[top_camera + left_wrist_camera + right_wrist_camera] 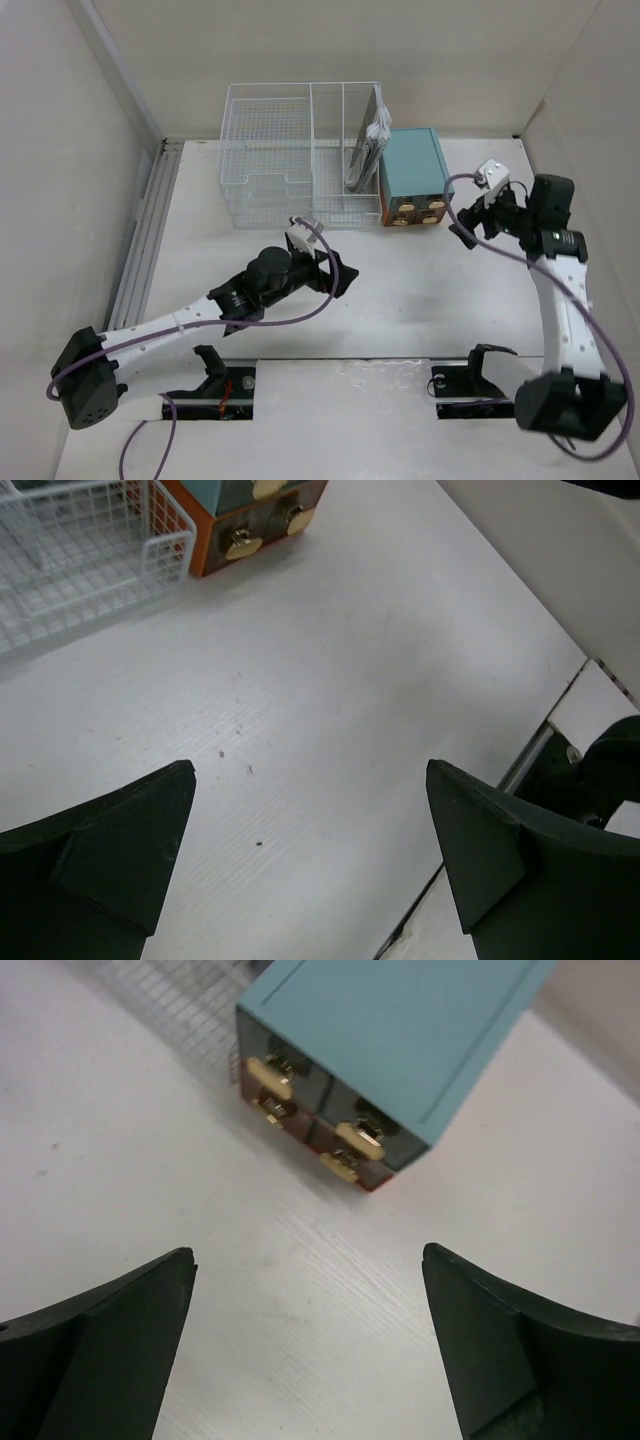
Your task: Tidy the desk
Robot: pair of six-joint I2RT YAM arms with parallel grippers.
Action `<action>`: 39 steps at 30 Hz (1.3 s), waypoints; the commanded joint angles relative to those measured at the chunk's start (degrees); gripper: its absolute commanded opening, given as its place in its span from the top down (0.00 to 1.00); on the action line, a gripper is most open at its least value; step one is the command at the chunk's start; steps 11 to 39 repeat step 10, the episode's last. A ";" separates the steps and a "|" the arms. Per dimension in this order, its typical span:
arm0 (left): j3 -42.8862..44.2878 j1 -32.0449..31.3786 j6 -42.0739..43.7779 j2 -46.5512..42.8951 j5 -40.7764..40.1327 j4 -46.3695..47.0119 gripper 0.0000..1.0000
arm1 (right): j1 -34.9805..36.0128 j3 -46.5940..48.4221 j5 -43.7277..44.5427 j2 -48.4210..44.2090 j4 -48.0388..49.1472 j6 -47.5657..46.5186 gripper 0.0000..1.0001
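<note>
Your right gripper (308,1255), spread and empty, faces drawer box (400,1050) just ahead, toward far edge of desk (420,300); left gripper (310,770), also spread, seemingly farther off.

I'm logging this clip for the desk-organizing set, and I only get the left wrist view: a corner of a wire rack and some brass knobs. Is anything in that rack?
Observer: Yes. The top view shows a grey bundle, apparently papers, standing upright in the right-hand compartment of the wire rack.
Operator: What do the knobs belong to?
Observer: A teal box right beside the rack, with four small drawers that all appear shut.
Operator: Where is the other arm?
Observer: The right gripper is open above the desk, facing those drawers and holding nothing.
</note>
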 commanded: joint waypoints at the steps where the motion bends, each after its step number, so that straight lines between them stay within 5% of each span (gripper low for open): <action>1: 6.93 -0.59 3.25 -2.63 -5.09 -5.35 0.00 | 0.50 -3.46 12.95 -10.74 13.88 12.23 0.00; 4: 8.70 -0.59 3.26 -4.21 -6.49 -8.95 0.00 | 0.50 -4.52 24.48 -18.92 17.19 24.21 0.00; 10: 10.46 -0.59 1.15 -7.55 -8.16 -14.49 0.00 | 0.50 -7.15 26.45 -28.24 13.51 26.78 0.00; 39: 10.46 -0.59 1.15 -7.55 -8.16 -14.49 0.00 | 0.50 -7.15 26.45 -28.24 13.51 26.78 0.00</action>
